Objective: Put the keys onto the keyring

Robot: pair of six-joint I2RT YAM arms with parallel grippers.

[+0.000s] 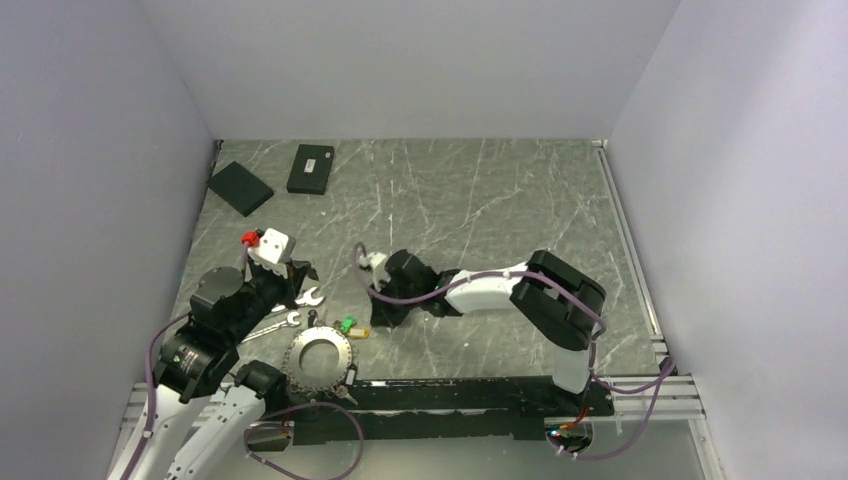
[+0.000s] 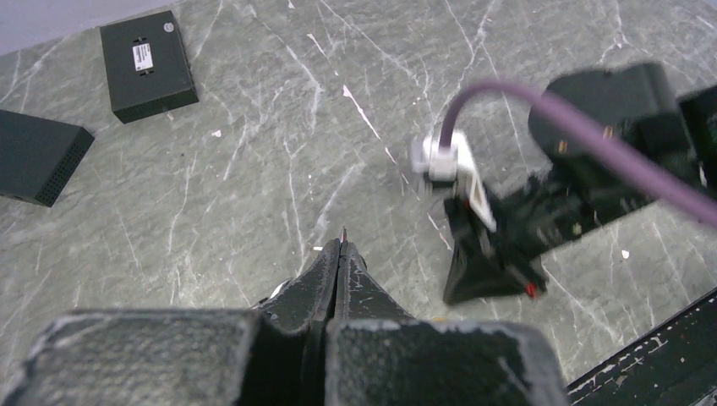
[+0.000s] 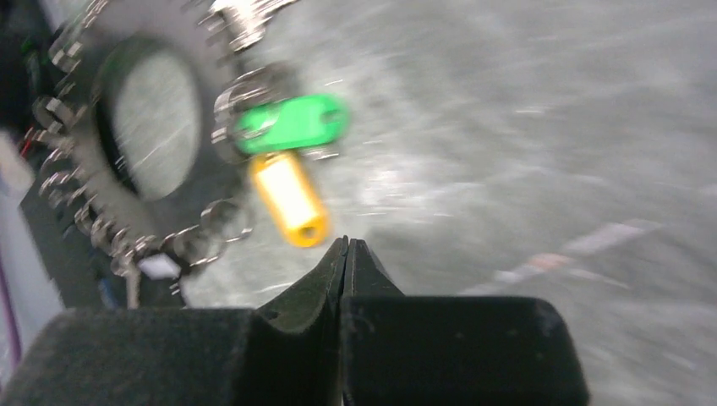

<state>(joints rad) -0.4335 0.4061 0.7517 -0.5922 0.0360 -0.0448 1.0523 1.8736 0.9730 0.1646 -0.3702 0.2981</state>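
Dark metal keyring [image 3: 173,216] with keys [image 3: 52,108] upper left of clenched, empty right gripper [image 3: 347,245]; left gripper [image 2: 341,245] clamped too.

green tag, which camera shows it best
The right wrist view: the green tag is large there, lying at the keyring beside a yellow tag, though motion-blurred. The top external view shows it only as a tiny speck. The left wrist view does not show it.
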